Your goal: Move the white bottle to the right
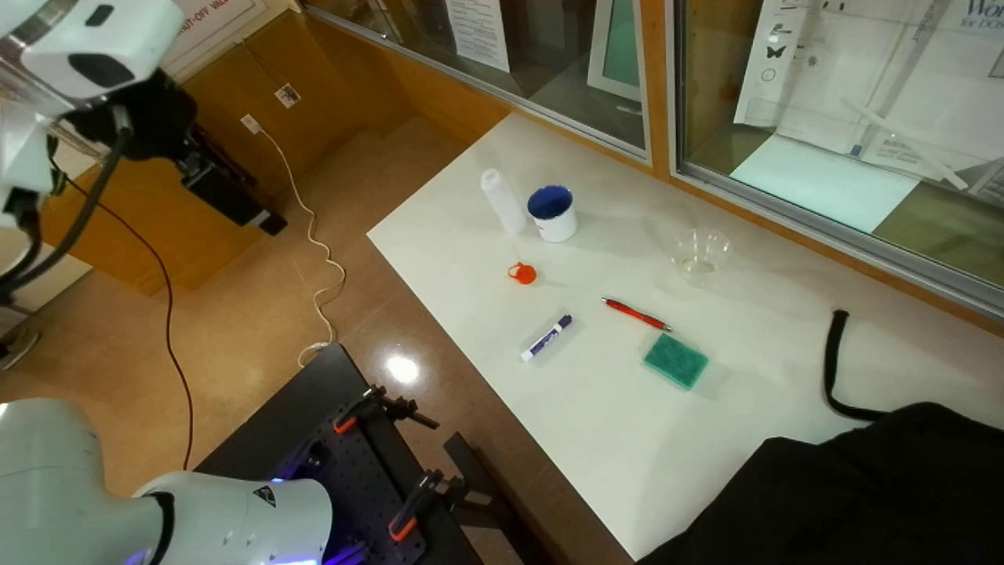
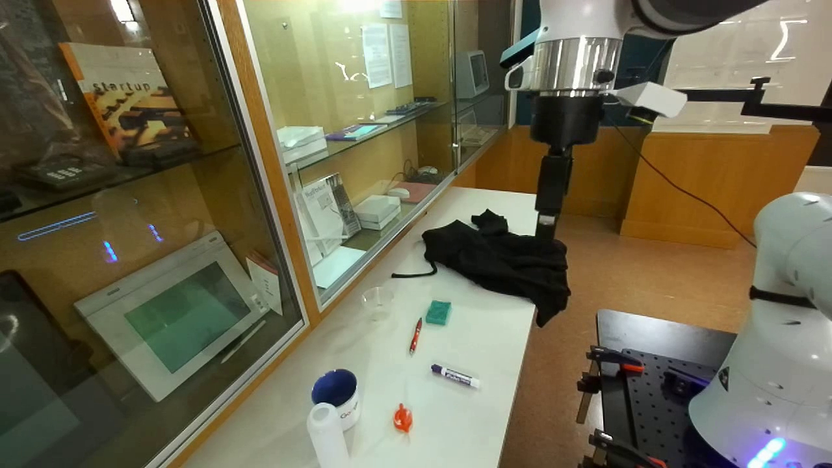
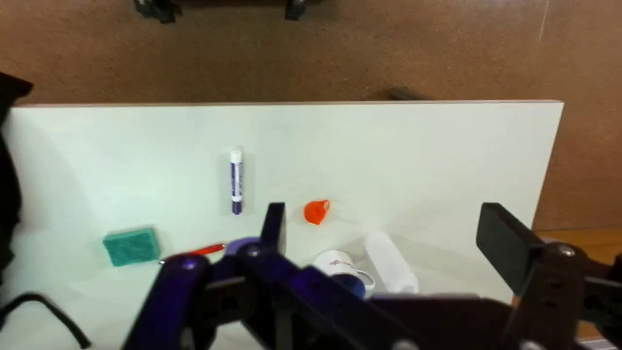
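Closest in the wrist view, the claw (image 3: 384,214) hung with its fingers (image 3: 505,248) spread wide around nothing, presumably to leave room for a grasp. Beyond, near an end of the desk (image 3: 413,150), the white bottle (image 3: 390,263) stood upright on its own base just beside the mug (image 3: 335,262), which a grasp would likely have to dodge; farther along, the green sponge (image 3: 131,247) lay well apart.

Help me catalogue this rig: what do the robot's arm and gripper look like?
The arm is white and rounded, with a silver band near its end, a black strap lower down, a dark triangular sticker and a thick black cable. The gripper is black, with blocky, flat-faced fingers.
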Available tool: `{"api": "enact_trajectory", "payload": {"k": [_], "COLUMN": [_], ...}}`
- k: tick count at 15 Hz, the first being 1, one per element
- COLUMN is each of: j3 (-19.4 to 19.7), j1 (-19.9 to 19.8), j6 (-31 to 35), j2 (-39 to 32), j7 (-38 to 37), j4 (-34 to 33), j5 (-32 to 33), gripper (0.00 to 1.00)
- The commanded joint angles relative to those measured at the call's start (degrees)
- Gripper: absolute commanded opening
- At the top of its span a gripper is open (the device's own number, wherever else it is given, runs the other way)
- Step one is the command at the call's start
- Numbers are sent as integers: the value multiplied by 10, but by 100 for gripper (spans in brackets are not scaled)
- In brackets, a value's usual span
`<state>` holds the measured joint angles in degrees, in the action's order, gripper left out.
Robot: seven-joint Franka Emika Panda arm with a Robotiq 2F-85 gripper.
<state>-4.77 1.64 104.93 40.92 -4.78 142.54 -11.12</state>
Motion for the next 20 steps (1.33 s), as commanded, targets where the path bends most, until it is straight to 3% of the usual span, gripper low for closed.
{"api": "enact_trajectory", "payload": {"k": [1, 7, 14, 20], "j3": [-18, -47, -36, -32], "j1": [31, 74, 78, 91], "j6": [100, 252, 248, 377], "j2": [-67, -160, -166, -276], "j7": [-19, -42, -30, -15], "j4": [-5, -7, -6, -22], "j5": [-57, -116, -108, -165], "gripper": [100, 100, 100, 100]}}
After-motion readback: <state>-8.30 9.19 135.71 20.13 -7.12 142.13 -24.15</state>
